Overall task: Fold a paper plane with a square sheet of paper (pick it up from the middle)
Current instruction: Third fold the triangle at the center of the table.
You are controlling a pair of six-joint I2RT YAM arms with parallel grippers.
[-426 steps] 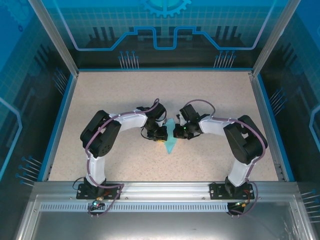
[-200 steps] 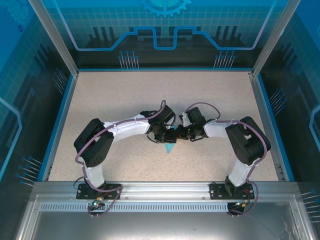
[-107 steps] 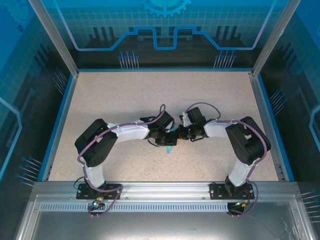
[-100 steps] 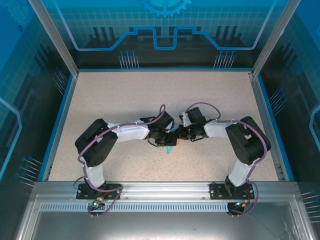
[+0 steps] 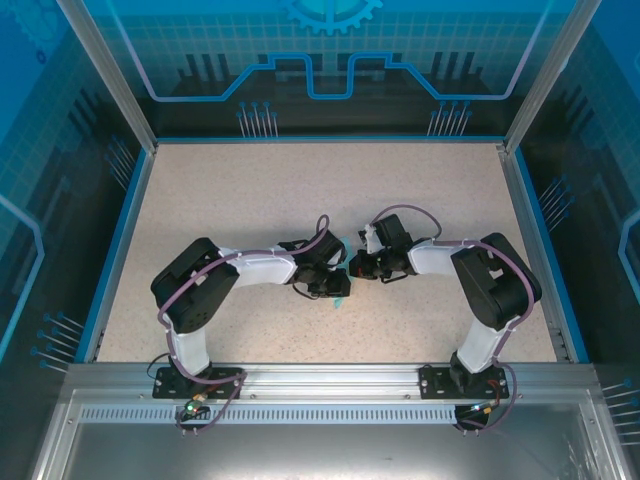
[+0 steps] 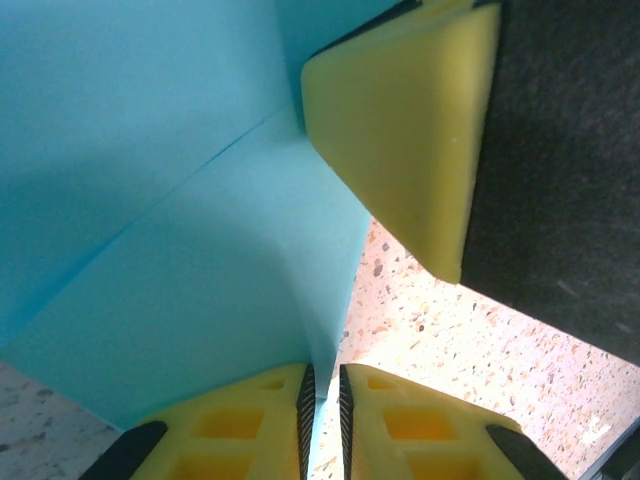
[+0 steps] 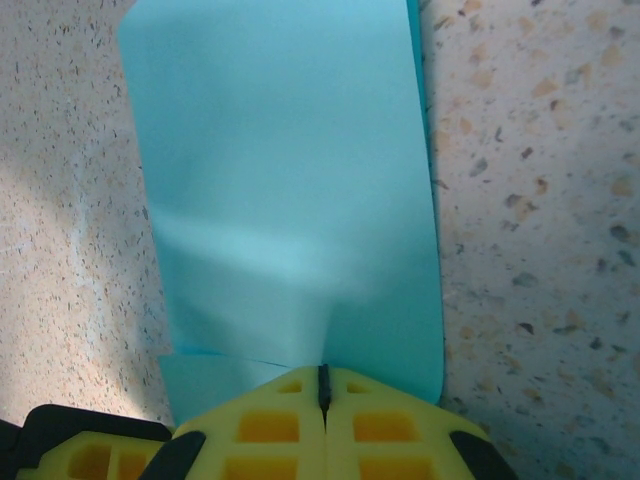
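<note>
the paper (image 7: 290,180) is thin, limp and quick to crease, so it wants pinching on a folded edge; it's at the middle of the desk (image 5: 250,190). the left end effector (image 6: 322,385) is slightly open around one fold, the right end effector (image 7: 322,380) clamped tight on another. the desk is flat and speckled, with blue panels (image 5: 330,50) around it.

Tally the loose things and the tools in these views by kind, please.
Thin light-blue creased paper sheet: 1
Yellow-fingered two-finger tools: 2, the left tool slightly open around an edge of the paper and the right tool pinched shut on another
Total: 3
</note>
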